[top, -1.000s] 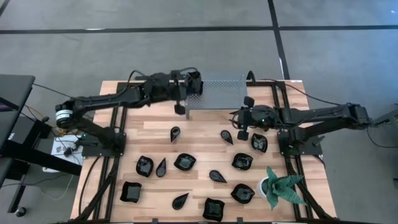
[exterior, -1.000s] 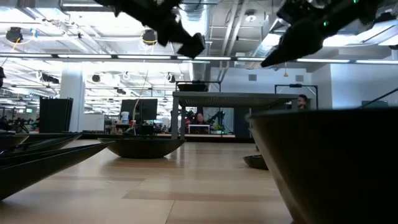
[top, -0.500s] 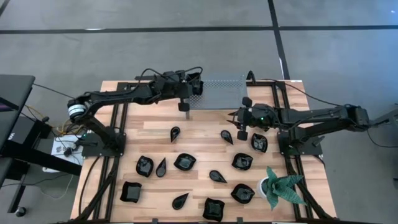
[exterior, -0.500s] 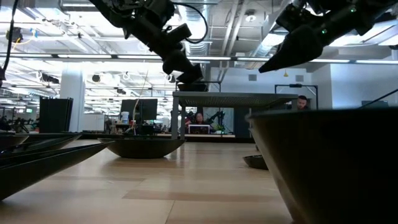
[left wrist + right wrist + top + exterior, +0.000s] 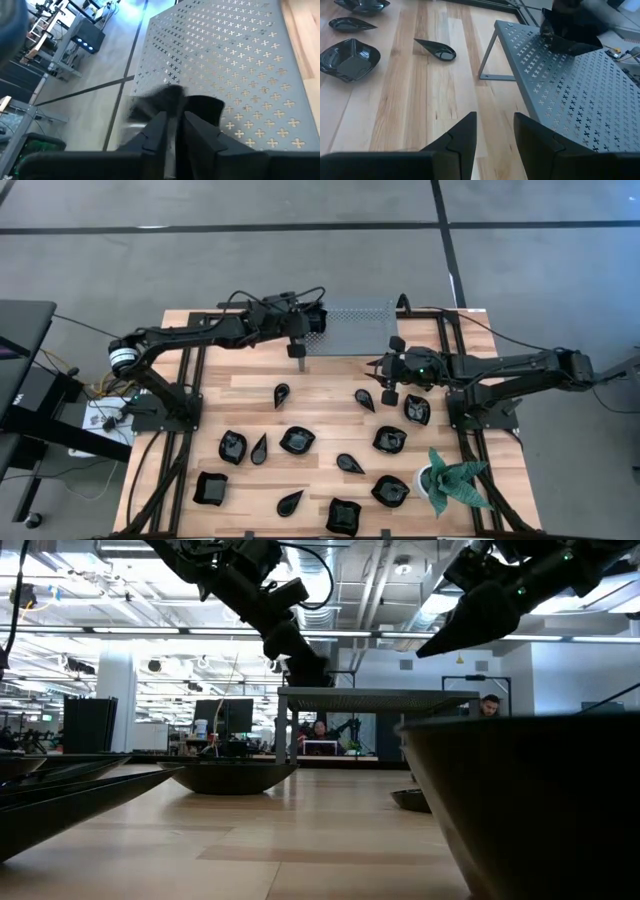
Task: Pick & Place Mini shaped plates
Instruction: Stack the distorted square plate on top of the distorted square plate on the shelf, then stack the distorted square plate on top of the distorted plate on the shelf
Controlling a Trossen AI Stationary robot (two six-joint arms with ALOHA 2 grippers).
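From above, about a dozen mini shaped plates [image 5: 297, 441] lie scattered on the desk [image 5: 320, 380], so most of the work looks left to do. My left gripper [image 5: 296, 346] is at the left end of the grey shelf [image 5: 355, 330]. My right gripper [image 5: 384, 373] hovers over the desk, near the shelf's right end.

Low down, a big dark rim fills the near right.

Left wrist: a dark plate [image 5: 202, 107] sits on the shelf; clamped or released, I cannot tell.

Right wrist: my fingers [image 5: 462, 135] stand apart, empty. A glossy black teardrop plate [image 5: 436, 49] lies beyond them.
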